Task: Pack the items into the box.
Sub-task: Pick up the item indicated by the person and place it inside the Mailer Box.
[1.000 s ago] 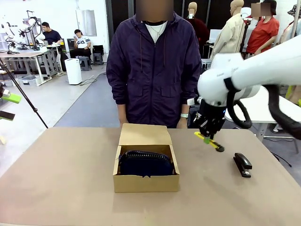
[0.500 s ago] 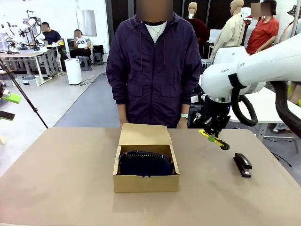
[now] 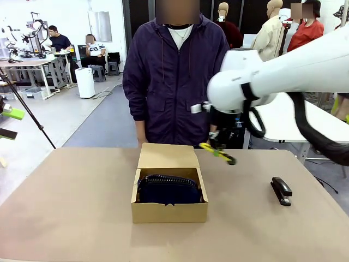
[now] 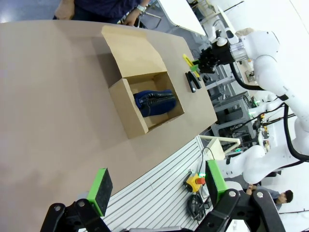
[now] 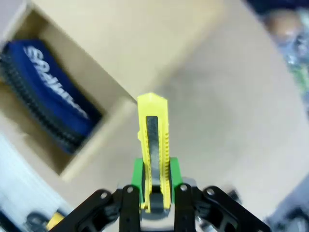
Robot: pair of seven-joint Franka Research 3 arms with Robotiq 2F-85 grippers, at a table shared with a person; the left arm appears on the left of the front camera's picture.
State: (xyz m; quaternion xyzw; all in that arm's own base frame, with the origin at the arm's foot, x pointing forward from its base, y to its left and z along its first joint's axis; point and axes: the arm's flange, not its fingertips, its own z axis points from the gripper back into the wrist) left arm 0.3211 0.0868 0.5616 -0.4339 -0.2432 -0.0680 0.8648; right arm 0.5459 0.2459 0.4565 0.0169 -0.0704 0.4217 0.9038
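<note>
Right hand (image 3: pixel 217 146) grasps the utility knife (image 3: pixel 220 154) in midair. Pouch (image 3: pixel 168 189) already sits in the box (image 3: pixel 169 212), down to the hand's left; stapler (image 3: pixel 281 191), to its right, not yet packed. Left hand (image 4: pixel 158 188) is released.

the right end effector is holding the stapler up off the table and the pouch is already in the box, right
Not quite. The right end effector holds the utility knife, not the stapler, which lies on the table. The right wrist view shows the yellow knife between the pads. The pouch is in the box, as you said.
</note>
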